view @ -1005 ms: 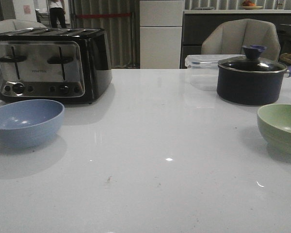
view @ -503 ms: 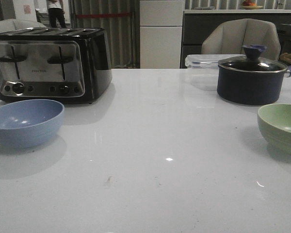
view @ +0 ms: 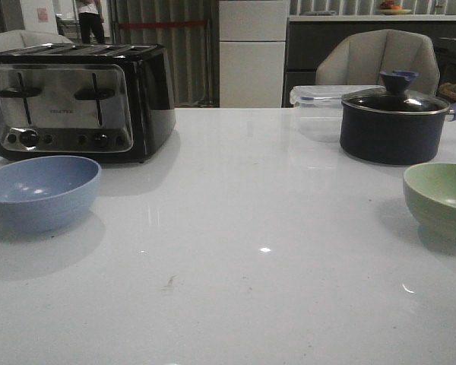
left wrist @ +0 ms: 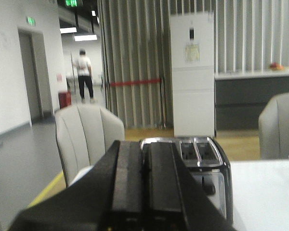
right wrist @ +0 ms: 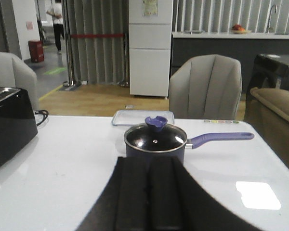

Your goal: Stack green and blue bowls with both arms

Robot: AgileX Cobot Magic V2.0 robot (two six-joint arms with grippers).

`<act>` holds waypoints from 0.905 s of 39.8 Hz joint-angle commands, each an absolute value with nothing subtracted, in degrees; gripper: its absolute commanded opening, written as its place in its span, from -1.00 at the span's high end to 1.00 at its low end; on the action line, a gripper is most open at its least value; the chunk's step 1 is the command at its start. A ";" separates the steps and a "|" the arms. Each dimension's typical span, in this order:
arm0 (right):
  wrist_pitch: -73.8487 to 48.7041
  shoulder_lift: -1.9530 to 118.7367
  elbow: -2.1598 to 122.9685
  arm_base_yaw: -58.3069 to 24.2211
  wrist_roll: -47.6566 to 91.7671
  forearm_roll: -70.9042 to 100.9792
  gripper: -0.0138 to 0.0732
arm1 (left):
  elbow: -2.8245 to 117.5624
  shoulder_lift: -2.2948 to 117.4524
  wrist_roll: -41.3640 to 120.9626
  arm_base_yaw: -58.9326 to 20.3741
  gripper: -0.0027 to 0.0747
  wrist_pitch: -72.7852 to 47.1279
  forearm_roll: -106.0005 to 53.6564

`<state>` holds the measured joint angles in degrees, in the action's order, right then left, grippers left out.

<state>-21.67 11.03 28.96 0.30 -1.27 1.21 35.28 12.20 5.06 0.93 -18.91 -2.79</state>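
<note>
Still at the start, nothing on the table moved since a sec ago.
Blue bowl & green bowl well apart, untouched; both my grippers' fingers look pressed together, empty.

person in doorway shifted slightly, tabletop unchanged

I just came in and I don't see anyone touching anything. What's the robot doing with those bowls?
Nothing is being handled yet. The blue bowl sits on the white table in front of the toaster, and the green bowl sits far across on the other side, near the dark lidded pot. Both are empty and apart, not stacked. The left pincer and right pincer are both shut and hold nothing.
</note>
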 commanded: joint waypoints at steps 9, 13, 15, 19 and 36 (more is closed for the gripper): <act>-36.08 25.58 39.64 0.48 -1.45 1.08 0.60 | 45.40 23.80 4.57 0.64 0.67 -35.19 -3.44; -38.84 29.25 38.75 0.48 -1.45 1.08 0.60 | 44.56 26.25 4.57 0.64 0.67 -40.16 -3.44; -39.88 30.87 38.62 0.48 -1.45 1.01 0.60 | 44.11 27.01 4.57 0.64 0.67 -41.74 -3.44; -40.80 33.13 38.21 0.48 -1.45 0.97 0.60 | 43.19 27.90 4.57 0.64 0.67 -41.78 -3.44; -42.54 35.47 38.14 0.48 -1.33 0.52 -0.29 | 42.57 28.68 4.57 0.64 -0.19 -41.48 -3.44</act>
